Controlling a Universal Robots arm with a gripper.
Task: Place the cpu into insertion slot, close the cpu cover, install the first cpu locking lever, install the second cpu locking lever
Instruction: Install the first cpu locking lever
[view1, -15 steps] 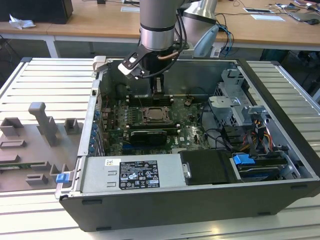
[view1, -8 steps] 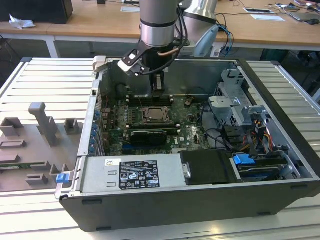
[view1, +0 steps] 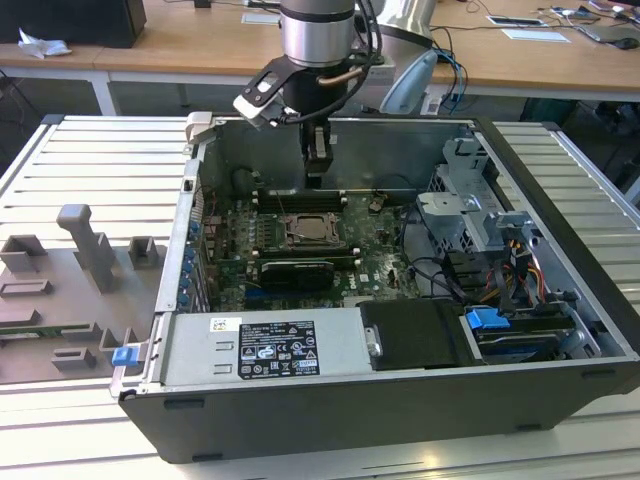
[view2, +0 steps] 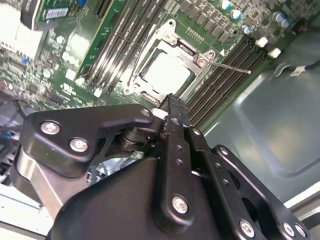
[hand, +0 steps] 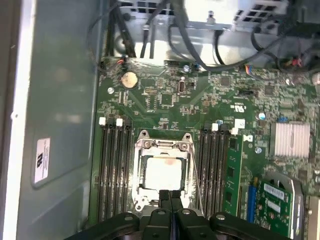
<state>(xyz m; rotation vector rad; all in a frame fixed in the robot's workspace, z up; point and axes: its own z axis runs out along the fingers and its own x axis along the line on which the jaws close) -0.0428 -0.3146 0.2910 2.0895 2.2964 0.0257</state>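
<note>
Grey plastic fixture blocks (view1: 80, 260) lie on the ribbed worktop (view1: 100, 150) at the exterior view's left. They are well apart from my end effector (view1: 318, 172) and outside the open computer case (view1: 330, 420). I judge they are holders for parts, kept out of my path.

Going toward the right, the grey power supply box (view1: 265, 348) sits low in the case, far below my end effector. After it comes the insertion slot (view1: 292, 225), under my end effector and near it. In the first wrist view the cpu (hand: 162, 172) lies flat inside this slot, just beyond my fingertips (hand: 166, 196). The cpu cover (hand: 165, 146) is folded down around it as a silver frame, so the pale metal top shows through the window. I think this is so the frame can press on the edges of the chip only.

My end effector is narrow, with the two fingers pressed together and nothing between them. One thin locking lever (view2: 230, 66) sticks out beside the slot, close to my fingertips. It seems free and not hooked, though I cannot tell this for sure.

Long black memory slots (hand: 115, 170) run on both sides of the slot. At the exterior view's right the metal drive cage (view1: 470, 200) stands well apart from my end effector.

About writing, there is a white label (hand: 42, 160) on the case wall and a black and white label (view1: 270, 350) on the power supply box. Their print is too small for me to read.
</note>
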